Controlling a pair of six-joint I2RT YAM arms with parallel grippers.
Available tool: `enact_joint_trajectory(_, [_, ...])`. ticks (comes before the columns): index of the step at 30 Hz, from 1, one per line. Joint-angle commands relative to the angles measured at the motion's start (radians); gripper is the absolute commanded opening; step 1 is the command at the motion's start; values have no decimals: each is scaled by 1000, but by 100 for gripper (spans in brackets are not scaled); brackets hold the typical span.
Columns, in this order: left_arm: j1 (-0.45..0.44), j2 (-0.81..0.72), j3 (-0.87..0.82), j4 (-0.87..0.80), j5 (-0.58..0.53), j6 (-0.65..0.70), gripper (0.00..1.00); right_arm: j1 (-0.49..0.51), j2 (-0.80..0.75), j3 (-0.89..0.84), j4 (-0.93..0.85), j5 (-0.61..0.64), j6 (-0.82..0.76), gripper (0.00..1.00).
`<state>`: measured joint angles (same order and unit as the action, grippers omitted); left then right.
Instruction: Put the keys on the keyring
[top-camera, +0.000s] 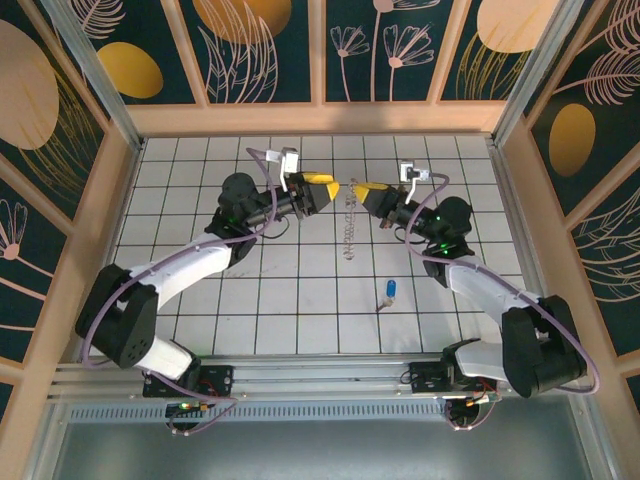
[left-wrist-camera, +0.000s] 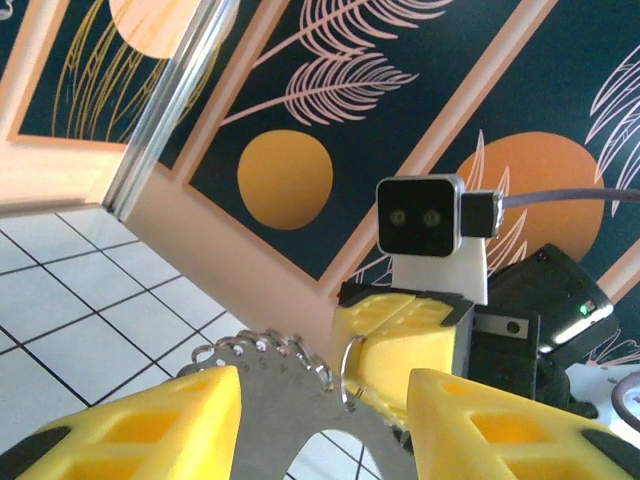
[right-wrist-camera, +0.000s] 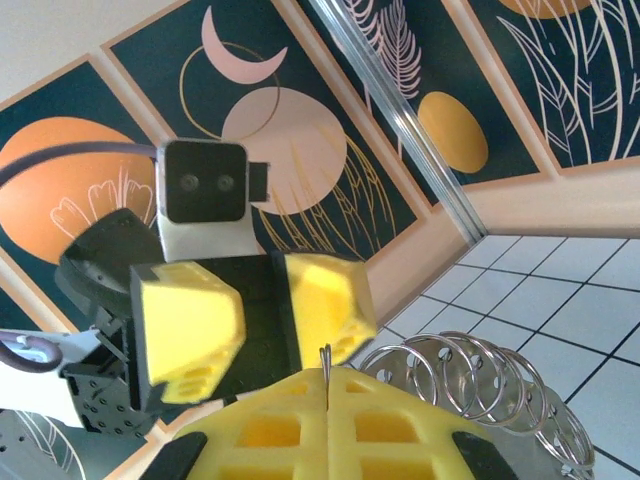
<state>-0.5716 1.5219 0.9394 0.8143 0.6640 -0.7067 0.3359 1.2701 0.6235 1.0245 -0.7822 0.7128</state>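
The right claw grips the keyring, and the left claw stands part open just short of it. Next, one claw probably must fetch the key lying in front of the right claw.

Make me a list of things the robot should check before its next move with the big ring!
1. Grip of the right fingers on the keyring: ok, shut on its wire.
2. Grip of the left fingers on the keyring: not ok, they are open with the ring beyond their tips.
3. Is the keyring off the tiles: ok, it hangs between the arms.
4. Is the blue key picked up: not ok, it lies alone on the tiles.
5. Is the ring's gap opened for the key: cannot tell.
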Motion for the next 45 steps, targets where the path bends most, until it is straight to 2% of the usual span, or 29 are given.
enact_joint_trajectory(1, [10,43,27,108,62,-55,47,-16,13,42,101,-36,36,0])
enact_joint_trajectory(7, [10,95,78,147,134,-81,47,-20,45,51,130,-53,51,0])
enact_joint_trajectory(23, [11,166,105,225,181,-146,44,-20,87,56,181,-64,82,0])
enact_joint_trajectory(45, [10,185,101,261,219,-178,26,-7,122,71,197,-71,99,0])
